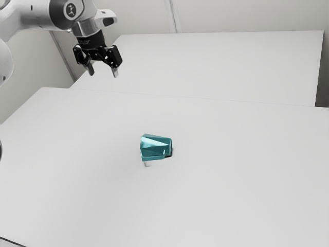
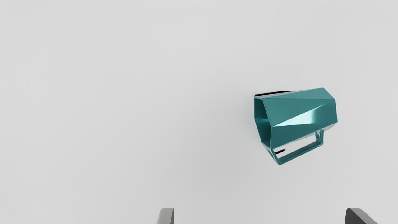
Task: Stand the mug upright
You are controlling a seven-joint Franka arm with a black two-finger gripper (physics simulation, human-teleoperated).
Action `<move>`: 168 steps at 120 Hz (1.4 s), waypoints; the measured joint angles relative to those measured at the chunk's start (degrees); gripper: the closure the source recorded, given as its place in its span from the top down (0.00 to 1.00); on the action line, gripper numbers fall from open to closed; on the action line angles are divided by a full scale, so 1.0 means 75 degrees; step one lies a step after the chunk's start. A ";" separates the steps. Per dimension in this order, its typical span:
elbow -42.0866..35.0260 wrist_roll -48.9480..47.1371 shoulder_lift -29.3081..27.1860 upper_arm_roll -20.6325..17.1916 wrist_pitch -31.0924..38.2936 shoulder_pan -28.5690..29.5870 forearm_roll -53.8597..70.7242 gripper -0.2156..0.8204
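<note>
Partly cropped fingers [image 2: 168, 217] stand wide on the gripper [image 1: 103, 73], the toppled mug [image 2: 298, 112] hiding its underside.

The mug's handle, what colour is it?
Teal, like the mug; clearest in the wrist view.

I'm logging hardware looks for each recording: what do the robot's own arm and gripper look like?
The arm is glossy white with rounded casings and a black disc bearing a pale round emblem. Past it come silver-grey and black sections, then a black gripper with a wide, angular body and two slim, greyish fingers.
</note>
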 joint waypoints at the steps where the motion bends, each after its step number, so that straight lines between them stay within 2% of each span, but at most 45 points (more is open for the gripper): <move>1: -0.0007 -0.0006 0.0001 0.0001 0.0007 0.0000 0.0000 0.79; 17: -0.0265 -0.0088 0.0008 0.0092 0.0106 -0.0020 -0.0080 0.79; 28: -0.1138 -0.0059 0.0029 0.0627 0.0542 -0.0050 -0.0786 0.79; 52: -0.3275 0.0910 0.0044 0.1574 0.1983 0.0129 -0.4455 0.79; 66: -0.4530 0.2014 0.0084 0.1787 0.2543 0.0161 -0.6633 0.79; 76: -0.5149 0.2848 0.0141 0.1826 0.2826 0.0167 -0.7567 0.79; 122: -0.5524 0.5543 0.0632 0.1815 0.3325 0.0048 -0.9064 0.79; 168: -0.5981 0.6508 0.0686 0.1673 0.3370 0.0044 -1.0898 0.79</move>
